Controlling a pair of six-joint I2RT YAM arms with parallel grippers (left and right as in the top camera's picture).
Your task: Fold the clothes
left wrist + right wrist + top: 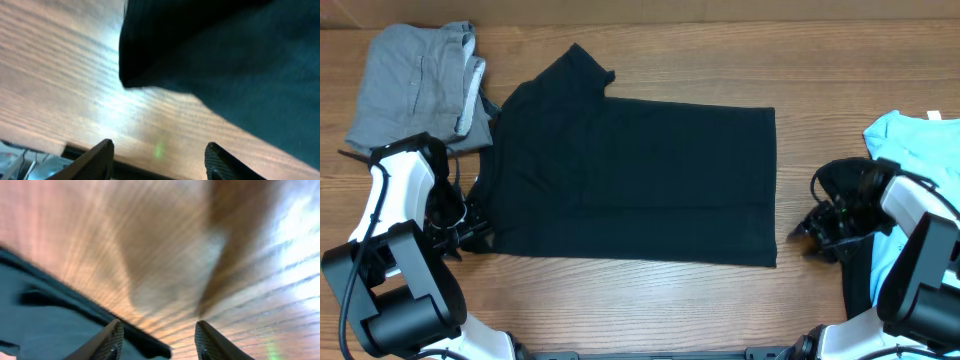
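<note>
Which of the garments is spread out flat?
The black short-sleeved fabric T-shirt in the middle; the grey garment lies bunched top left, the light blue one at the right edge.

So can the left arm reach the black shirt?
Probably yes. The left end effector is open right at the black T-shirt edge, with nothing blocking.

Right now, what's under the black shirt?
The shirt lies flat on the table, and bare wood shows along its top and bottom edges. No lump shows through the cloth, but anything beneath its middle is covered.
</note>
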